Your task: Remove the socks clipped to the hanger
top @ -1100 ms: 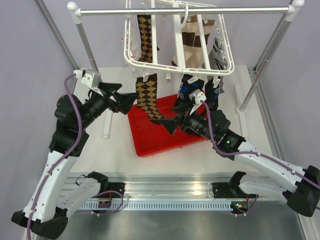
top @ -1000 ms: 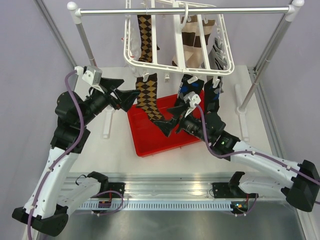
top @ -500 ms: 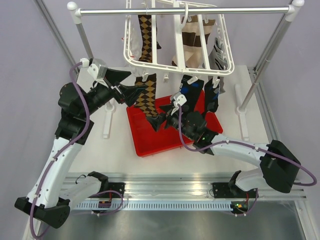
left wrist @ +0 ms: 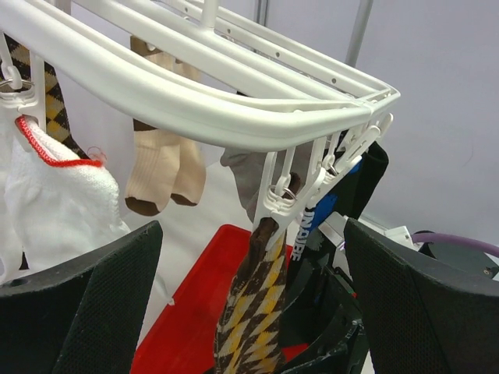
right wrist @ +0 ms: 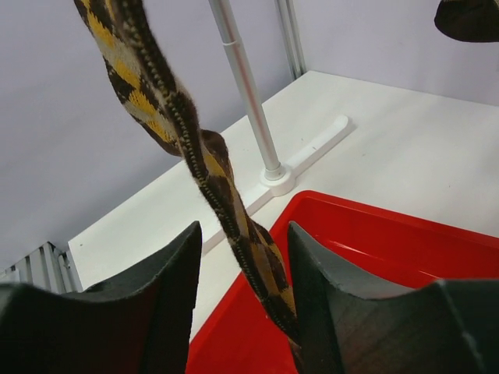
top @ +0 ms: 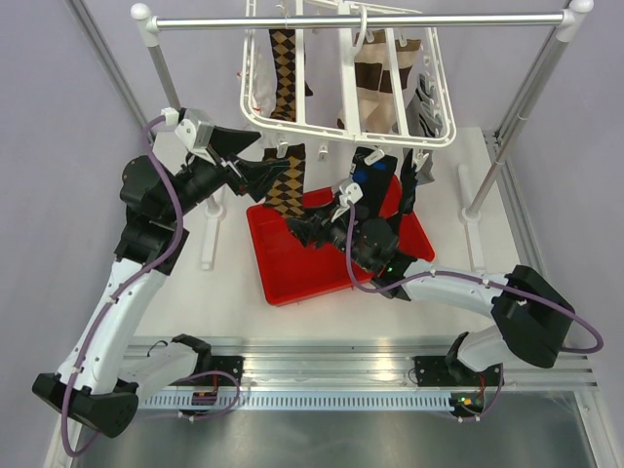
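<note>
Brown argyle sock (right wrist: 234,226) hung inside our open right tool (right wrist: 243,249), ungripped; left tool (left wrist: 249,265) stood open, empty. We feared a hard pull would swing the hanger (left wrist: 195,109).

Plain white on the hanger (left wrist: 195,105) and its clips (left wrist: 274,199). Brown, black and mustard diamonds on the argyle sock (left wrist: 251,312). Blue and white marks on the black sock (top: 373,174). Brown and cream bands on the striped sock (top: 375,73). Beige with dark brown toes on the beige pair (left wrist: 165,167). White knit edged in red on the cloth (left wrist: 54,195). Bright red tray (top: 292,273), white desk (top: 234,302), black left fingers (left wrist: 86,312).
</note>
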Available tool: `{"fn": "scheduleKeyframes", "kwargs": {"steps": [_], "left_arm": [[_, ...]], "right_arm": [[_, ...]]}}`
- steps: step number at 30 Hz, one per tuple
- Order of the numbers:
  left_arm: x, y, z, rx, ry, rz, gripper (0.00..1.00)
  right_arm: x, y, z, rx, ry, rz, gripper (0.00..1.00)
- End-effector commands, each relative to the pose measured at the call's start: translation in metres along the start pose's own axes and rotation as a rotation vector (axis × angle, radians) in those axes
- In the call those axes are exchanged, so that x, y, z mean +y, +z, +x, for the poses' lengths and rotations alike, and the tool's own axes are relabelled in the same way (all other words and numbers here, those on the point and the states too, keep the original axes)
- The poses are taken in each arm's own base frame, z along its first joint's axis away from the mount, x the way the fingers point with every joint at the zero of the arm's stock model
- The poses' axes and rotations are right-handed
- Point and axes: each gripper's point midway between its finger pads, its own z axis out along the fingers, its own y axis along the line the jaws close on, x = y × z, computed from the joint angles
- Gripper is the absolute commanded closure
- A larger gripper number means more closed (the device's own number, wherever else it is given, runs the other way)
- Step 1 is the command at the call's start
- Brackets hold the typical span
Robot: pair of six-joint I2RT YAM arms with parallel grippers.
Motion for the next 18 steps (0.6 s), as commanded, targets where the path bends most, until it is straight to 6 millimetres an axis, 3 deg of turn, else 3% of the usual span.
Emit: {"fn": "scheduleKeyframes", "kwargs": {"steps": [1,8,18], "left_arm": [[-0.011,0.004,-0.020,-0.069,0.054,0.056,0.00],[-0.005,0.009,-0.020,-0.094,0.067,0.045,0.00],[0.003,0.014,-0.020,-0.129,0.081,0.019,0.00]], "right_arm": [[0.009,0.004,-0.025,-0.086,0.028,-0.023,0.48],[0.002,-0.003,-0.027,-0.091,0.033,0.017,0.66],[0.000,-0.004,-0.031,-0.069,0.015,0.041,0.70]]}}
